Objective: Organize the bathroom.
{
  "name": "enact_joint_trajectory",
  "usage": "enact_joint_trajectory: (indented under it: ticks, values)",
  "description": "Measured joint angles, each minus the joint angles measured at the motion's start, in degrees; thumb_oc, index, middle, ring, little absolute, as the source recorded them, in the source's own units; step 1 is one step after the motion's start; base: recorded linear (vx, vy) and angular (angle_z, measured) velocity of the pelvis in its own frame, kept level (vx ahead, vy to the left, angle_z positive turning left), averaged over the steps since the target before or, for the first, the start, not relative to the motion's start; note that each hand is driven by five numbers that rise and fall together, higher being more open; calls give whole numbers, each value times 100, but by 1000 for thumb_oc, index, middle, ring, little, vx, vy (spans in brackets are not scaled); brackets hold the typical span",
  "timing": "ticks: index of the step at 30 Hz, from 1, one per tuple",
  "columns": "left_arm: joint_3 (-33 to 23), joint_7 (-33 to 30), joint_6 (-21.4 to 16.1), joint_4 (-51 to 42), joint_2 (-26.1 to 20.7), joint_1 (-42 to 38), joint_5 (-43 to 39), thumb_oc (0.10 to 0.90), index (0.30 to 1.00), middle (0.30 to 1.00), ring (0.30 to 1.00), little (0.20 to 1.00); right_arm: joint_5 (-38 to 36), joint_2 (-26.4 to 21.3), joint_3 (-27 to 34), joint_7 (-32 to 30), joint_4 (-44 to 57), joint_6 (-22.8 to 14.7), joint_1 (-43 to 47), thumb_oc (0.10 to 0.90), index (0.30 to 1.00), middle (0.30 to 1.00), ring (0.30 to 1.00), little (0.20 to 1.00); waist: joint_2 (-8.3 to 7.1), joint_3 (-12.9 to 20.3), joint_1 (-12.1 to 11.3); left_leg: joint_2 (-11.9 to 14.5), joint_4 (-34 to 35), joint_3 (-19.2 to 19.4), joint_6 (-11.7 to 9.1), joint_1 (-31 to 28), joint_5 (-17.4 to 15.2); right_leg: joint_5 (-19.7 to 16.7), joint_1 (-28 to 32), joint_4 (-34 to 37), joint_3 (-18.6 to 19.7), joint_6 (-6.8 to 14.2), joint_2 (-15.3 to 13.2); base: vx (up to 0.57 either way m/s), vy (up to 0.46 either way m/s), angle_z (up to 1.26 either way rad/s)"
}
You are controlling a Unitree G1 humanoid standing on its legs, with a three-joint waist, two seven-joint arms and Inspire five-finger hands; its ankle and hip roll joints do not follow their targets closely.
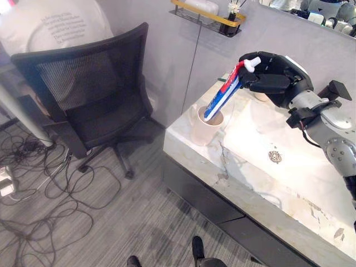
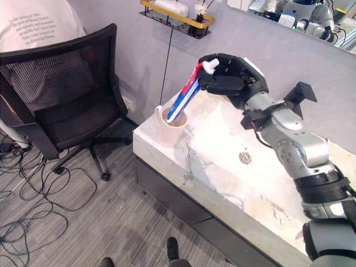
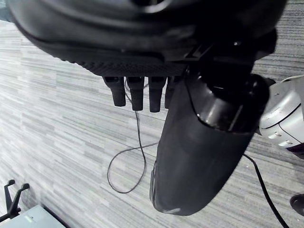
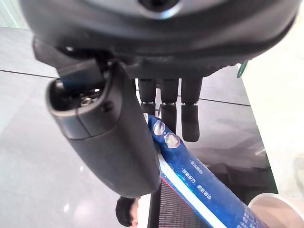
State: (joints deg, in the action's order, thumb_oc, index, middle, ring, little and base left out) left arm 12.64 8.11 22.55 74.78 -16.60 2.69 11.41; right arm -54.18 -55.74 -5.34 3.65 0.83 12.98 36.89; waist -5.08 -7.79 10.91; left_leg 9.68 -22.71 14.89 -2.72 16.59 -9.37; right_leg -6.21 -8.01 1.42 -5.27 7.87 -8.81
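My right hand [image 1: 272, 78] has its fingers [image 4: 190, 121] pinched on the toothpaste tube [image 1: 222, 94] — its lower end sits in the cup [image 1: 207, 128] at the surface [image 1: 289, 183] corner. Releasing it tilted might tip the cup off the edge. Left hand [image 3: 190, 156] hangs relaxed, empty.

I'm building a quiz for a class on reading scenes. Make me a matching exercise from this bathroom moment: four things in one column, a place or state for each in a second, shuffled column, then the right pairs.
Things:
1. toothpaste tube
2. cup
3. wall shelf
4. office chair

Places or states:
A. stands on the floor beside the counter
B. mounted on the wall above the counter
C. pinched at its cap end by the right robot hand, lower end dipping into the cup
D. stands at the corner of the marble counter

Pairs: 1-C, 2-D, 3-B, 4-A
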Motion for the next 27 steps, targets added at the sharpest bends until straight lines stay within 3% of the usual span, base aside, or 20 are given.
enact_joint_trajectory:
  ticks: [27]
  values:
    - [-32,67,31,-106,-3,-1,17,800,900,900,900,900,210,0,162,150,6,-114,-37,400,300,300,300,300,3,-120,41,-5,-1,35,-2,-10,-2,1,-1,32,19,1,-5,0,0,0]
